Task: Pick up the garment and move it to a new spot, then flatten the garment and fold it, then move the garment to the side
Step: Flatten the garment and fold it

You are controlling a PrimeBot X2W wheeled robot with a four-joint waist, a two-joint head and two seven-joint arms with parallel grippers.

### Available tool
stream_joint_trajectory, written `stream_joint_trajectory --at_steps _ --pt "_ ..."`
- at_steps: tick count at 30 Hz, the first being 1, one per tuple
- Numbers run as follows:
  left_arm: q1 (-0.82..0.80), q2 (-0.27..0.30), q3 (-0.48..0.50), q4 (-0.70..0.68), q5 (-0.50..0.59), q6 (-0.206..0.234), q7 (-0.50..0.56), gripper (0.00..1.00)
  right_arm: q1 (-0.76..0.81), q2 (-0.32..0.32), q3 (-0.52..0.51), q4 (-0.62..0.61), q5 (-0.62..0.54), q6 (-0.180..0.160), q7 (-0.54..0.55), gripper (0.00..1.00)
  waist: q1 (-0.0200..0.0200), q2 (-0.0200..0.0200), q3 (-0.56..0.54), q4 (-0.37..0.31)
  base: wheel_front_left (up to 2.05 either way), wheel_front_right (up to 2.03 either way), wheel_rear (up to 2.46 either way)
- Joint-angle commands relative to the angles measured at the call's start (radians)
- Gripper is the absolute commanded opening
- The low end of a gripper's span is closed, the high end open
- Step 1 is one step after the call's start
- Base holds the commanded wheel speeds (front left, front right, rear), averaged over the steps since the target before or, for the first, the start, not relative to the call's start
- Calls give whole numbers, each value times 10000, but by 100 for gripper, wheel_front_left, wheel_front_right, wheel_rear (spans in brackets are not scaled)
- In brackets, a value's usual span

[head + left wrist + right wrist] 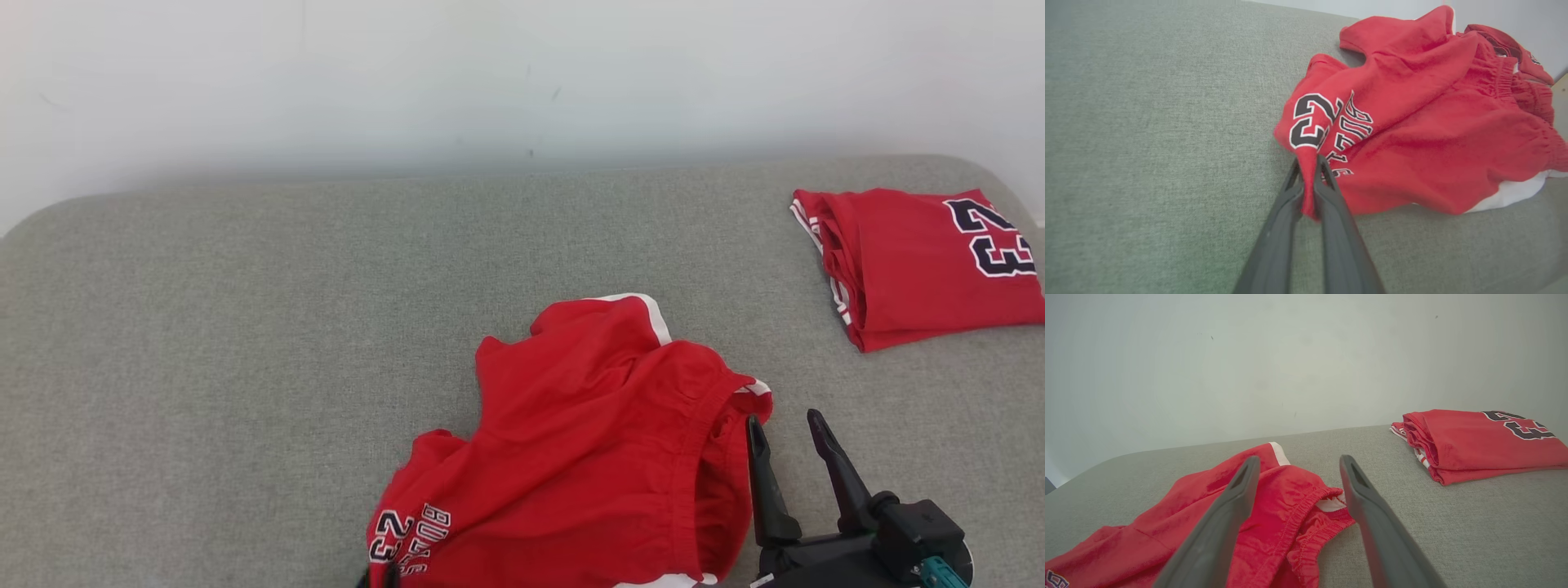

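A pale wall (522,82) runs across the far side, and below it the grey cloth-covered desk (204,327) spreads over most of the head view, with rounded far corners. The garment (588,457), a pair of red shorts with white trim, lies crumpled on the near middle of the desk; its elastic waistband opens toward the right, and a leg printed with "23" and lettering lies at the near left. A second red piece (922,261), folded flat with "23" on top, sits well apart at the far right corner of the desk. The right gripper (782,418) hangs just beside the waistband, above the desk, its fingers (1229,514) spread wide with nothing between them. The left gripper (1308,163) has its fingers (1290,200) pinched narrow on the garment's hem, just below the printed number, and a fold of red cloth shows between them.
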Motion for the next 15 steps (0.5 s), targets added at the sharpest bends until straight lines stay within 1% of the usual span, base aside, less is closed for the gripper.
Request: stream_joint_trajectory --at_steps 1,7,11,15 --pt "-86 -72 70 -57 48 33 -34 100 120 -71 -7 49 44 -27 -2 100 1 0 -83 25 0 0 0" --pt "-226 -140 819 -1072 499 177 -40 100 191 -147 -54 139 90 -27 -2 100 1 0 -214 45 0 0 0" --pt "-120 -141 1653 -1846 848 260 -44 100 223 -123 -16 210 76 -27 -2 100 1 0 -297 33 0 0 0" --pt "66 -157 2620 -2437 1198 246 -44 100 248 -102 15 323 124 -27 -2 100 1 0 -364 26 0 0 0"
